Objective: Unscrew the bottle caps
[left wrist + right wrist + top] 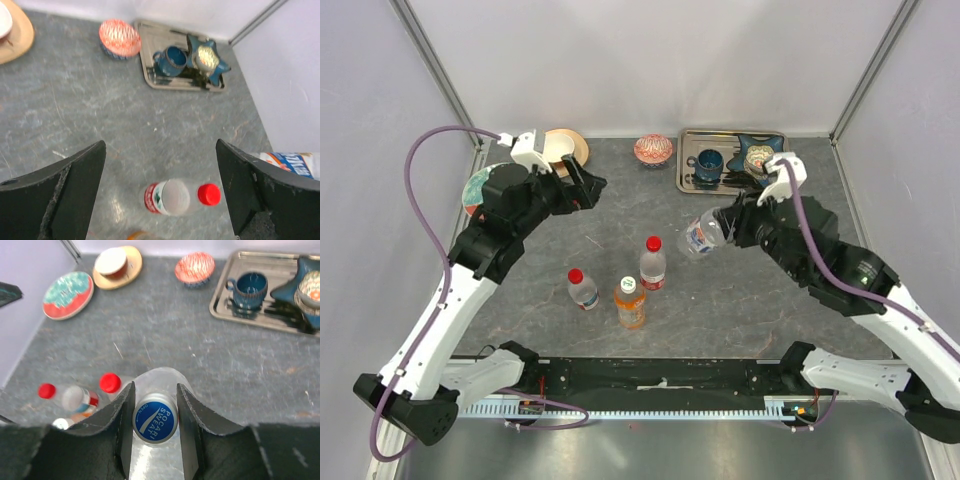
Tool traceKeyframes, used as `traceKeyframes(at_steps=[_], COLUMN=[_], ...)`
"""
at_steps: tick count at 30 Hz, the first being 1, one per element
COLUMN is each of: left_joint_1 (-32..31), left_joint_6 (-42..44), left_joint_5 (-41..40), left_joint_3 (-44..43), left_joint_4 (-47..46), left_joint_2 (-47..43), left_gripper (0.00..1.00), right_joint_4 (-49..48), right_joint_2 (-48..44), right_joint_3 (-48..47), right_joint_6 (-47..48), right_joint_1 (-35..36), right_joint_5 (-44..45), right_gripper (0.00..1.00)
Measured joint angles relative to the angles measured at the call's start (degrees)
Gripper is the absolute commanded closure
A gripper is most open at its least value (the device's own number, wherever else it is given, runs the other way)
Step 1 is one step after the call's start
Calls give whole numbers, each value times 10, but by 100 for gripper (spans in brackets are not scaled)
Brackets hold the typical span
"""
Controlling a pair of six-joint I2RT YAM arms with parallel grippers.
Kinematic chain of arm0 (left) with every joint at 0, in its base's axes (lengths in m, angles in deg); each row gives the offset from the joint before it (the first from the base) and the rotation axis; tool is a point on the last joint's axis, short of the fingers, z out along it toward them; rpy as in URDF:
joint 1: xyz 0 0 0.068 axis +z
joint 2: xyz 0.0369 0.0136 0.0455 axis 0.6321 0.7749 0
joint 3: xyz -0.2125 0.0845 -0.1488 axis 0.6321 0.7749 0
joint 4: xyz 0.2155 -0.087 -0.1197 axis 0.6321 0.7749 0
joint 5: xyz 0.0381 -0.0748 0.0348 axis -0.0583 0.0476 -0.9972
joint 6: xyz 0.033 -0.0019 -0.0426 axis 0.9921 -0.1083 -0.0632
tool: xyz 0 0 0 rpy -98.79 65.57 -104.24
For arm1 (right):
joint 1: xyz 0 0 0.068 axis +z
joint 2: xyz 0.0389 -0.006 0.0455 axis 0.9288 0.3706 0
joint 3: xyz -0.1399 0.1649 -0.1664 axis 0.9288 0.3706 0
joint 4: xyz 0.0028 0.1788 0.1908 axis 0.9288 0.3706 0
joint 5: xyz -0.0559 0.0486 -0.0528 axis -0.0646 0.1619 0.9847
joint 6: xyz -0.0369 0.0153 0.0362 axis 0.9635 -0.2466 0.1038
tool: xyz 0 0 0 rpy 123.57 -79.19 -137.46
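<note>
1. Right wrist view: the blue cap (155, 419) faces the camera squarely. The clear bottle (159, 377) runs lengthwise away beyond it, and the right gripper (156, 390) fingers clamp the cap's sides.
2. Only the top view shows this bottle slanted, base leftward of that gripper, near three upright bottles (630, 300).
3. The left gripper (160, 145) gapes wide above a red-capped bottle (172, 196).

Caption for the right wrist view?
Right claw grips a clear bottle's blue cap; red-capped bottles and tray beyond.
</note>
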State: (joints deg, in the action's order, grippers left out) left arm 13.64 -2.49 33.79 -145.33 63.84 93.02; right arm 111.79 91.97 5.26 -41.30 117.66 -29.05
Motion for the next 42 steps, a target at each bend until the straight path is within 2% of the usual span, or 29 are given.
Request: traceKeyframes(at_steps=[5, 9, 13, 14, 15, 17, 20, 25, 30, 35, 42], left_joint_1=[0, 4, 15, 19, 21, 23, 23, 24, 24, 24, 12], left_joint_6=[13, 41, 43, 30, 28, 0, -10, 8, 38, 38, 38], left_joint_5=[-27, 16, 165, 242, 260, 374, 450, 499, 527, 574, 609], left_joint_3=[-30, -130, -216, -227, -230, -236, -236, -217, -225, -244, -226], left_joint_4=[-45, -59, -105, -136, -145, -194, -211, -200, -165, -161, -155], left_joint_2=[6, 47, 90, 101, 104, 125, 143, 141, 143, 160, 163], left_gripper=[0, 0, 0, 0, 0, 0, 0, 0, 0, 0, 0], right_joint_4=[9, 7, -4, -9, -16, -37, -74, -153, -195, -200, -200], right_joint_2=[50, 96, 123, 128, 133, 137, 138, 142, 151, 155, 155], right_joint_3=[-110, -172, -209, -218, -225, -230, -227, -213, -196, -196, -195], right_joint_6=[0, -3, -23, -30, -37, -52, -78, -121, -136, -121, -94], right_joint_1=[0, -24, -97, -117, -137, -167, -188, -203, -203, -203, -203], right_joint_5=[-12, -81, -201, -232, -263, -320, -400, -519, -595, -621, -622], right_gripper=[100, 100, 100, 100, 100, 100, 100, 100, 100, 100, 100])
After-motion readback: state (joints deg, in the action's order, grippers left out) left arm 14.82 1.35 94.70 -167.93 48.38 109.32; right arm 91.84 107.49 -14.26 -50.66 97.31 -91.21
